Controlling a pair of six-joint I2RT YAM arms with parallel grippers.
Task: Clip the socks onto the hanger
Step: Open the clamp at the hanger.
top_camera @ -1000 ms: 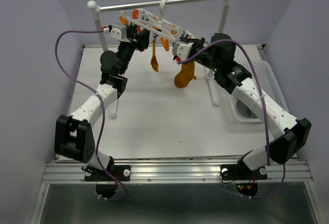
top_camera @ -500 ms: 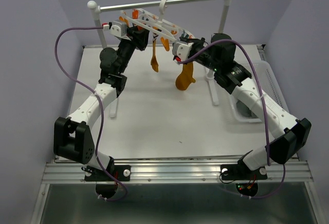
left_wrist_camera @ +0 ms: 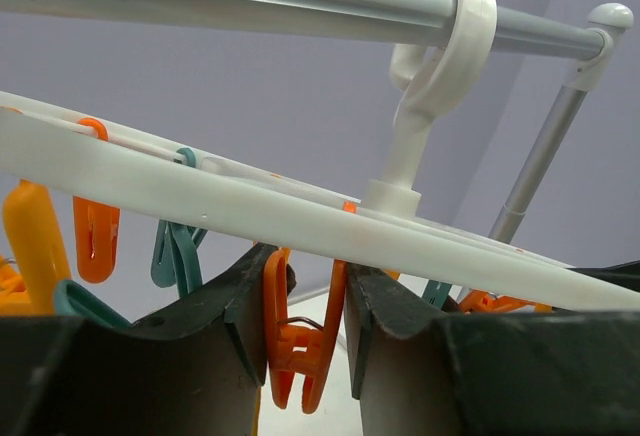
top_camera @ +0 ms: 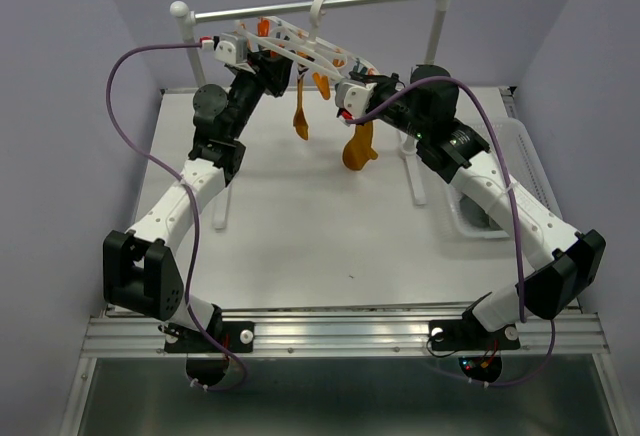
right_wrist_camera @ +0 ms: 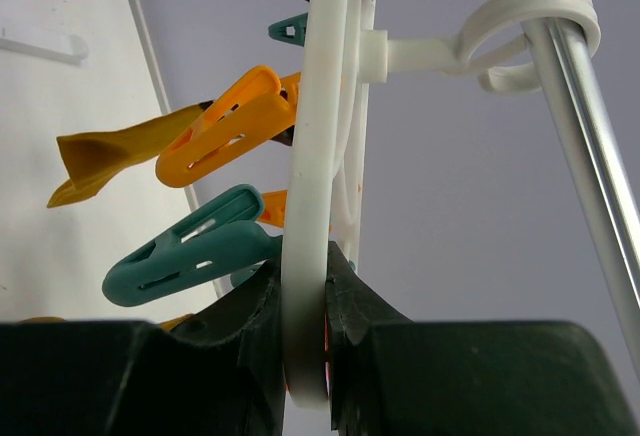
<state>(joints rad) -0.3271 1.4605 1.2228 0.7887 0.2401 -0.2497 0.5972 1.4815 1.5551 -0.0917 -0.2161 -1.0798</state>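
The white hanger (top_camera: 312,48) hangs by its hook from the rail, with orange and teal clips dangling from it. Two mustard-orange socks hang from it, one thin (top_camera: 300,116) and one wider (top_camera: 357,148). My left gripper (top_camera: 262,64) is under the hanger's left side. In the left wrist view its fingers (left_wrist_camera: 240,306) press both sides of an orange clip (left_wrist_camera: 300,341) below the frame (left_wrist_camera: 250,211). My right gripper (right_wrist_camera: 303,276) is shut on the hanger's white rim (right_wrist_camera: 315,106). A mustard sock (right_wrist_camera: 110,161) shows to its left. The grey socks are not clearly visible.
The metal rail (top_camera: 320,2) stands on two white posts at the back of the table. A clear basket (top_camera: 522,156) sits at the right edge, half hidden by the right arm, with a dark shape (top_camera: 487,218) inside. Purple cables loop off both arms.
My left gripper has partly closed under the hanger. The wider mustard sock has swung a little. The right gripper keeps its place.
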